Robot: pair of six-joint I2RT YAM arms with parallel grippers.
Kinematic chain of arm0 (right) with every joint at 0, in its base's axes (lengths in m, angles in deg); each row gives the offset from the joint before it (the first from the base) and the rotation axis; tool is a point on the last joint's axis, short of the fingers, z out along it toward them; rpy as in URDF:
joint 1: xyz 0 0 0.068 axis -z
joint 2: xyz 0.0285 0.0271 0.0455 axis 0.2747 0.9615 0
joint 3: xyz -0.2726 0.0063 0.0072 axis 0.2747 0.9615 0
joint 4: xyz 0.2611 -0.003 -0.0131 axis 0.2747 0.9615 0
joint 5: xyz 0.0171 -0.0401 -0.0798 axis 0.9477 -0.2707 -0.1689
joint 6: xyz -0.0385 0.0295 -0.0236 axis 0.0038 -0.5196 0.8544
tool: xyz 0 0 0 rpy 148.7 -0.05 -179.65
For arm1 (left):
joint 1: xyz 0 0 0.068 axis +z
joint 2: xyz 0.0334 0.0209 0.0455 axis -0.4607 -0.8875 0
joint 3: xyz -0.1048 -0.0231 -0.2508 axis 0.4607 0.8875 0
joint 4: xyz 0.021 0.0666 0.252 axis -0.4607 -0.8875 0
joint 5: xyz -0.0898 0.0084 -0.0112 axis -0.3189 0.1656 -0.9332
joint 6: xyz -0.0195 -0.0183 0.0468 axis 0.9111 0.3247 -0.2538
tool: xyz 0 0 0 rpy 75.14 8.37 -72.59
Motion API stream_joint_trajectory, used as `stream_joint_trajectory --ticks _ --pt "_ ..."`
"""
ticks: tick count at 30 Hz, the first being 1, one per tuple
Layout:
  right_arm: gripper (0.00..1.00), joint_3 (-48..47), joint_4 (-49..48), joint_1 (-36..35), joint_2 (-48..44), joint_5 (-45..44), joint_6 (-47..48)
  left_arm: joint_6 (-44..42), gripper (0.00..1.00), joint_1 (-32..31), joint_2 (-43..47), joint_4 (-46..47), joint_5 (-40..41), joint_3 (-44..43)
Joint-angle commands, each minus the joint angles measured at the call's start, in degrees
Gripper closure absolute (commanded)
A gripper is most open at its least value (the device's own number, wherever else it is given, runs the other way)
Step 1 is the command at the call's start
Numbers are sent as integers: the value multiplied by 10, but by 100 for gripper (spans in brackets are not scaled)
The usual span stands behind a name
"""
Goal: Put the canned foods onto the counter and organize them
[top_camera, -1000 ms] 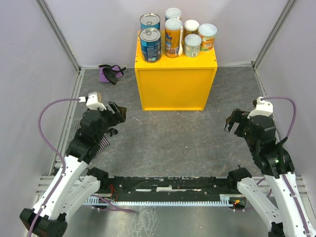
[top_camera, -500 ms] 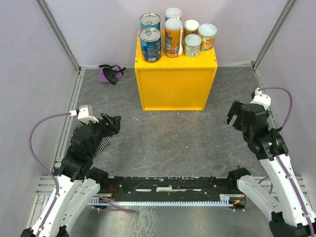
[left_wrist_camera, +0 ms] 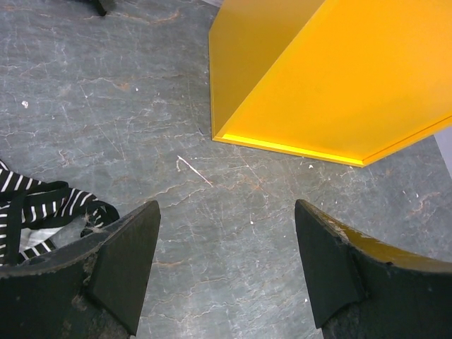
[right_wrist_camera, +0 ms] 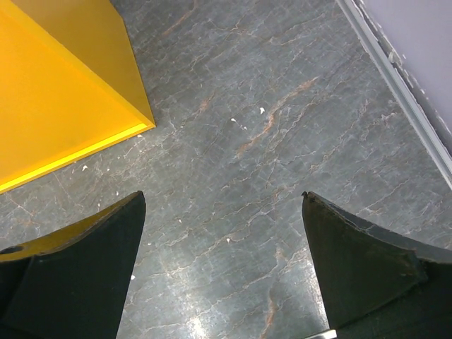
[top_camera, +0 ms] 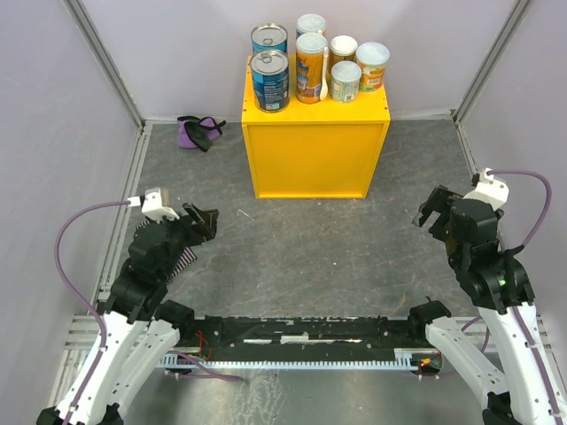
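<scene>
Canned foods (top_camera: 314, 62): stood upright, long axes vertical, tops turned upward, clustered on the yellow counter (top_camera: 310, 159).
Left gripper (left_wrist_camera: 226, 212): fingers parted, nothing held.
Right gripper (right_wrist_camera: 222, 201): fingers spread wide, nothing held.

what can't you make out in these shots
- Rear cans: top view, lower parts hidden by the front cans; labels too small to read.
- Striped cloth: top view, mostly under the left arm; left wrist view, cut off by the left edge and a finger.
- Both wrist views: cans out of frame; only the box walls show.
</scene>
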Motion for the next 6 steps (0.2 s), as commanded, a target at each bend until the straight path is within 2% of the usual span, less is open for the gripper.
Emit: stream_joint_trajectory --ticks 1,6 --pt "1 -3 -2 -3 -9 -26 -2 14 17 2 -8 11 -13 -32" --pt "1 8 -10 -3 -8 -13 8 23 17 2 -5 3 -16 -32"
